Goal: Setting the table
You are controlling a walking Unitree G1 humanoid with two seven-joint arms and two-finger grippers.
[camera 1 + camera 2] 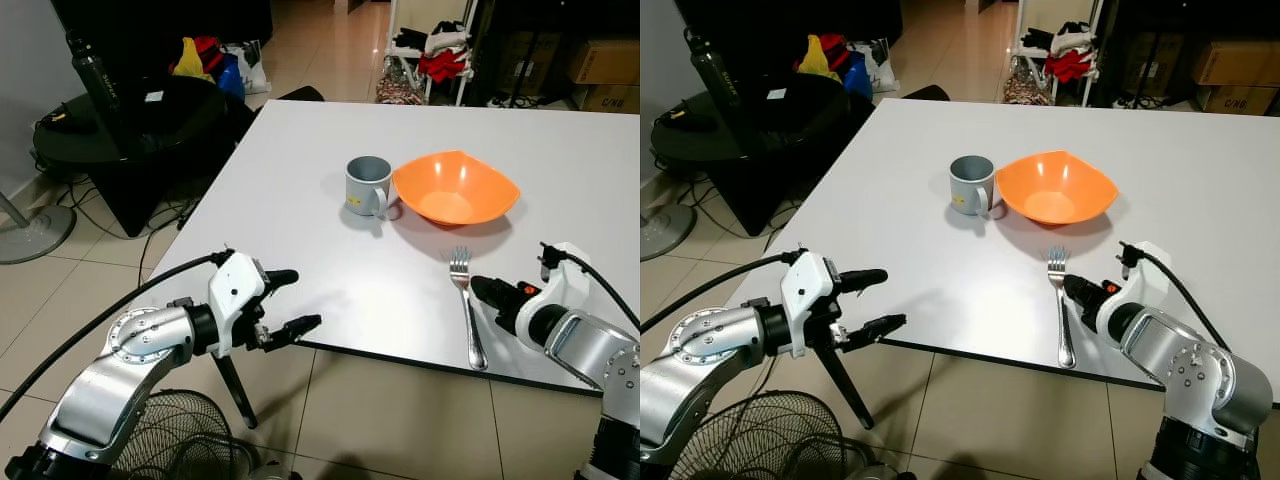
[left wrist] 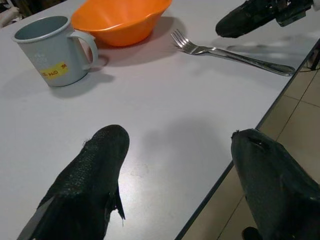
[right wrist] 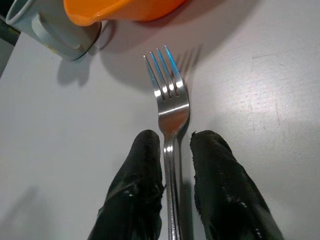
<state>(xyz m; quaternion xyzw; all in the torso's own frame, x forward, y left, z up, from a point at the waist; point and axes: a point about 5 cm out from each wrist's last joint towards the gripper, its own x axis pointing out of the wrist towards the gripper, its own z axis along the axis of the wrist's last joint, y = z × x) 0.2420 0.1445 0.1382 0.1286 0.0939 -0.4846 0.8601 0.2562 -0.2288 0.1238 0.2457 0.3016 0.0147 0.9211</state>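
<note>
Nearest, the right gripper (image 3: 172, 200) sat low over the bench (image 1: 300, 200) edge, its jaws held above and to the right of the fork (image 1: 466, 305) handle, narrowly parted; they were not pinching it. That fork lay with its long axis running from the near edge away toward the orange bowl (image 1: 455, 187), tines far, in line with the jaws. The left gripper (image 1: 290, 300) hung spread and empty off the near-left corner, well apart. Beyond, the grey mug (image 1: 367, 185) stood just beside the bowl.
</note>
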